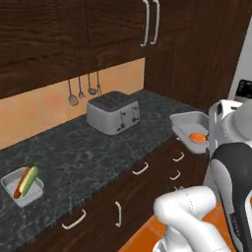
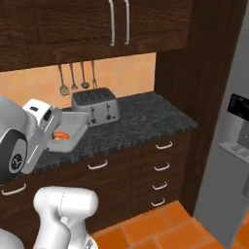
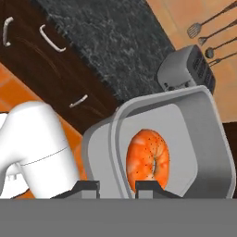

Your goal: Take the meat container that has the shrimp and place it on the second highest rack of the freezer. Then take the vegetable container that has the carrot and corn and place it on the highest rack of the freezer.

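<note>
The meat container (image 3: pixel 194 139) is a grey tray with a curled orange shrimp (image 3: pixel 147 157) lying in it. My gripper (image 3: pixel 119 187) is shut on the tray's near rim, one finger on each side of the wall. From the base views the meat container (image 1: pixel 189 122) (image 2: pixel 69 129) hangs in the air over the counter's front edge, with the shrimp (image 1: pixel 198 138) inside. The vegetable container (image 1: pixel 30 195) rests on the counter at the far left, holding the corn (image 1: pixel 31 179) and the carrot (image 1: pixel 20 186). The freezer (image 2: pixel 228 160) stands at the right with its door closed, so its racks are hidden.
A silver toaster (image 1: pixel 113 113) stands on the dark stone counter (image 1: pixel 98 152) against the wall, with utensils (image 1: pixel 81 91) hanging above it. Upper cabinets (image 1: pixel 74 29) overhang the counter, drawers (image 2: pixel 160 165) run below, and a dark tall panel (image 2: pixel 204 63) separates counter and freezer.
</note>
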